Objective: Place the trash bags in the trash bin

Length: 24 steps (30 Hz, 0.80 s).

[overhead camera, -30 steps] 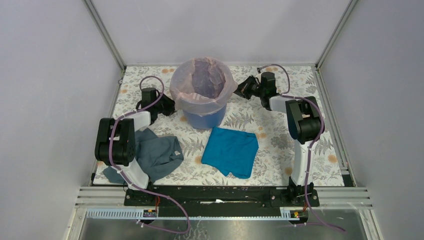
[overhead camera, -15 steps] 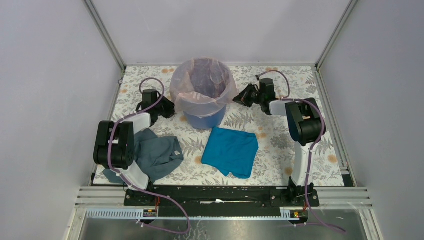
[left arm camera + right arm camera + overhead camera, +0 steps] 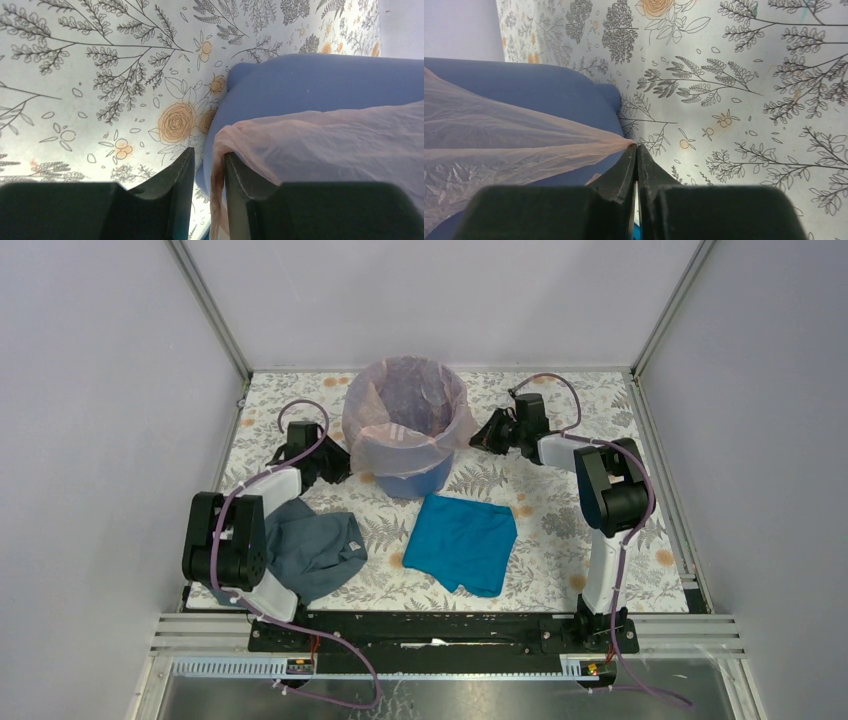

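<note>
The blue trash bin [image 3: 412, 480] stands at the back middle of the table. A thin pink trash bag [image 3: 405, 410] lines it, its rim folded out over the bin's edge. My left gripper [image 3: 338, 468] is at the bin's left side. In the left wrist view its jaws [image 3: 207, 152] stand a little apart, with the bag's edge [image 3: 325, 140] hanging between them against the right finger, in front of the bin wall [image 3: 310, 80]. My right gripper [image 3: 480, 437] is at the bin's right side. It [image 3: 636, 146] is shut on a taut corner of the bag [image 3: 499, 145] beside the bin [image 3: 539, 87].
A teal cloth [image 3: 462, 540] lies in front of the bin. A grey cloth [image 3: 310, 545] lies at the front left, partly under the left arm. The floral table cover [image 3: 540, 500] is bounded by grey walls on three sides.
My right gripper has moved nearer and lower along the bin's right side, drawing the bag's rim down. My left gripper has shifted slightly lower at the bin's left side.
</note>
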Each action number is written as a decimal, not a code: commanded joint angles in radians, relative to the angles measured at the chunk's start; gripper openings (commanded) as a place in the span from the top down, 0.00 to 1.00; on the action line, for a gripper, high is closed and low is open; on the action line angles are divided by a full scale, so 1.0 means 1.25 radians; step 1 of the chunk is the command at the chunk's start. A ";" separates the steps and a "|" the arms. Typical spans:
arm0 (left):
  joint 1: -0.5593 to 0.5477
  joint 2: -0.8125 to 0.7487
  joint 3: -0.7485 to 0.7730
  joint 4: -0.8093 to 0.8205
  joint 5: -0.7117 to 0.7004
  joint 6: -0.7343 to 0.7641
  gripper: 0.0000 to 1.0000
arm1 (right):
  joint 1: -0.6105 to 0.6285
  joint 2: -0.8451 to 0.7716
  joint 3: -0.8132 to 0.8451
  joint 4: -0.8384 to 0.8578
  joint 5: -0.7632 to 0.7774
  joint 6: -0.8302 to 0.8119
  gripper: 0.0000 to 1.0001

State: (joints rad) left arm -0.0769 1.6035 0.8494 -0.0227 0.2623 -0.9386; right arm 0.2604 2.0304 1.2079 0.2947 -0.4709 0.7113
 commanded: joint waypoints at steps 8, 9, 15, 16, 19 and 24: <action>0.038 -0.208 0.063 -0.230 -0.143 0.150 0.22 | -0.002 -0.174 0.141 -0.375 0.250 -0.232 0.47; 0.041 -0.231 0.060 -0.243 -0.160 0.161 0.20 | -0.002 -0.190 0.148 -0.395 0.267 -0.251 0.41; 0.052 -0.359 0.041 -0.300 -0.190 0.192 0.15 | -0.003 -0.265 0.195 -0.526 0.394 -0.321 0.28; 0.052 -0.380 0.047 -0.309 -0.194 0.205 0.14 | -0.002 -0.280 0.209 -0.542 0.409 -0.331 0.28; 0.052 -0.453 0.073 -0.316 -0.207 0.252 0.13 | 0.021 -0.323 0.269 -0.573 0.411 -0.365 0.25; 0.049 -0.434 0.128 -0.317 -0.263 0.343 0.06 | 0.161 -0.298 0.496 -0.659 0.460 -0.460 0.17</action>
State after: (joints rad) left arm -0.0177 1.0428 0.9207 -0.4335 0.0017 -0.6312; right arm 0.3134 1.6810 1.6081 -0.4397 0.0280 0.2638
